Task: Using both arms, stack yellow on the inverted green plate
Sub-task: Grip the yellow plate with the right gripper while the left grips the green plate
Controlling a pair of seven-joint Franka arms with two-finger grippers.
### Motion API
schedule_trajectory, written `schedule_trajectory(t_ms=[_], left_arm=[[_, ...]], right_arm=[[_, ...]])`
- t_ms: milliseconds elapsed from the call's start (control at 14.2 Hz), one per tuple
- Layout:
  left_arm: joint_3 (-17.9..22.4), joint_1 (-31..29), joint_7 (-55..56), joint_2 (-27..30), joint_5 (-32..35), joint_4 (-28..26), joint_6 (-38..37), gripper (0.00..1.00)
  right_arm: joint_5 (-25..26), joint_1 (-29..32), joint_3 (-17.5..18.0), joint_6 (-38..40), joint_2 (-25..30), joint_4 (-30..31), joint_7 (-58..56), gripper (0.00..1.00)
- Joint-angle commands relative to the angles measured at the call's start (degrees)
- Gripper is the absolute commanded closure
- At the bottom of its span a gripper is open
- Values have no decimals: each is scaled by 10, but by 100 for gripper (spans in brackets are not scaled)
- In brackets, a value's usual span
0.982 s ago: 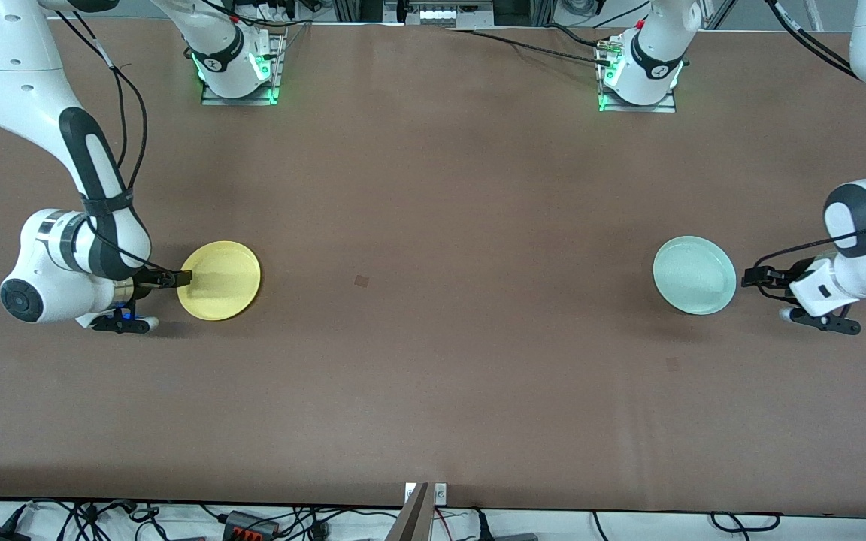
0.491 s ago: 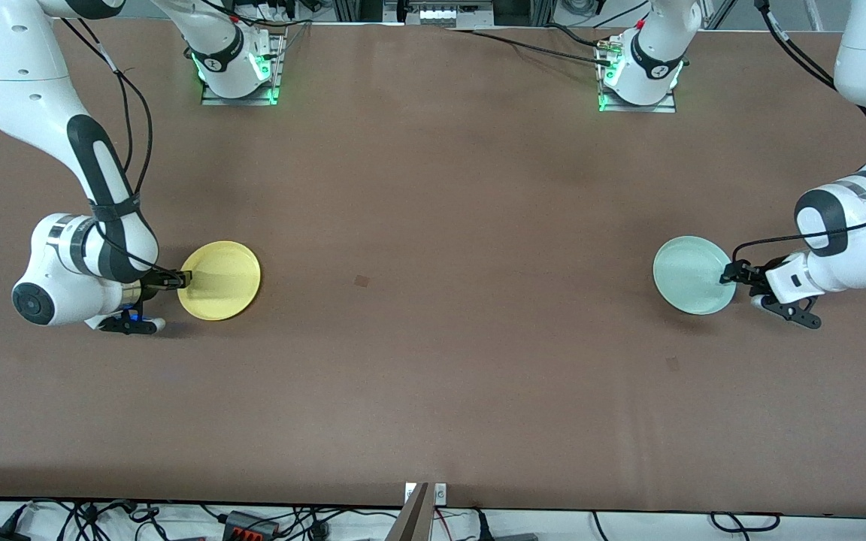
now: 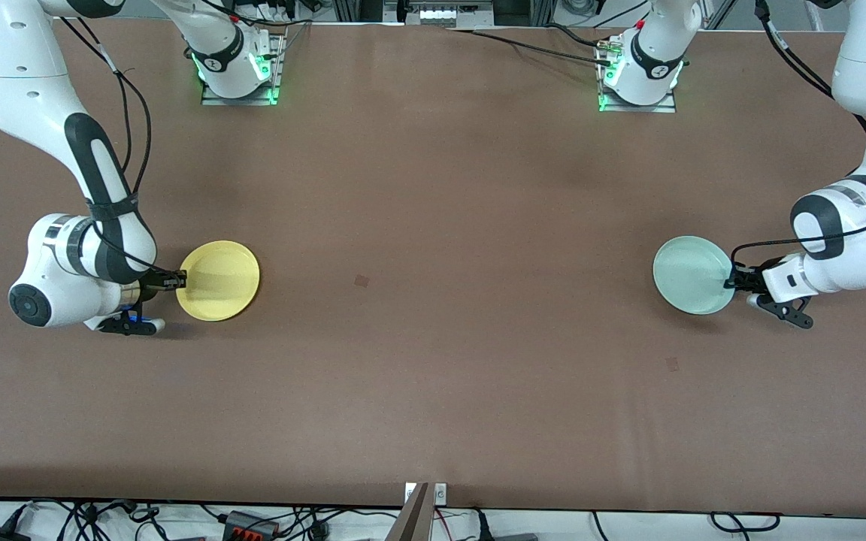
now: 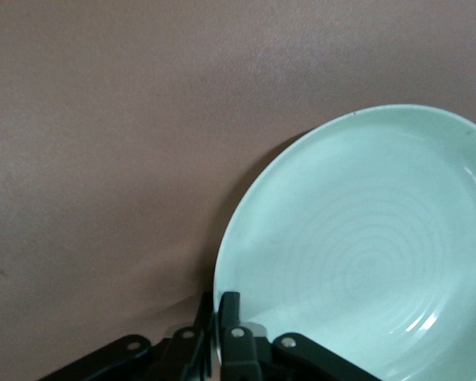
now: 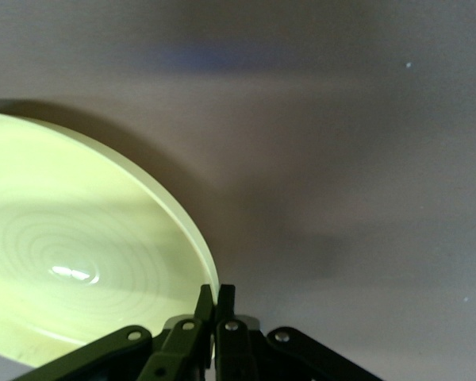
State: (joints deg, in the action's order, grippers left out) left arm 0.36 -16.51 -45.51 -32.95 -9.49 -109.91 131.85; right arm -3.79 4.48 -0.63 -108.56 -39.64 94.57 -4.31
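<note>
At opposite ends of the surface (image 3: 433, 188), our right hand (image 3: 177, 280) pinches the yellow plate's (image 3: 219, 280) rim and our left hand (image 3: 732, 282) pinches the green plate's (image 3: 692, 274), ready for lifting and stacking.

A broad brown matte counter (image 3: 433, 188) fills nearly the whole front view, its surface plain and slightly mottled. A small darker brown square mark (image 3: 361, 281) sits near the middle of it, and a second faint darker patch (image 3: 672, 364) lies nearer to the front camera, toward the left arm's end. Along the edge nearest that camera, a small white bracket with a grey slanted bar (image 3: 419, 505) stands at the counter's midpoint. Below that edge, on a pale floor strip, lie tangled black cables (image 3: 102, 517) and a dark power strip with orange-red parts (image 3: 251, 523).
</note>
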Motion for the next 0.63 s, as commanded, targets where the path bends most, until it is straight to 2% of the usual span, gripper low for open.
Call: schedule_trajectory(t_ms=[0, 140, 351, 561], left_arm=[[-9, -4, -22, 0, -12, 19, 0, 99], [-22, -3, -20, 20, -12, 38, -5, 99], [-41, 22, -13, 59, 6, 72, -25, 99], [-41, 75, 77, 76, 95, 123, -71, 99]], right_arm=[[-3, -3, 13, 67, 6, -52, 5, 100], [-3, -1, 34, 100, 11, -87, 6, 100], [-3, -7, 58, 104, 37, -92, 6, 100], [-3, -19, 85, 103, 47, -93, 31, 100]])
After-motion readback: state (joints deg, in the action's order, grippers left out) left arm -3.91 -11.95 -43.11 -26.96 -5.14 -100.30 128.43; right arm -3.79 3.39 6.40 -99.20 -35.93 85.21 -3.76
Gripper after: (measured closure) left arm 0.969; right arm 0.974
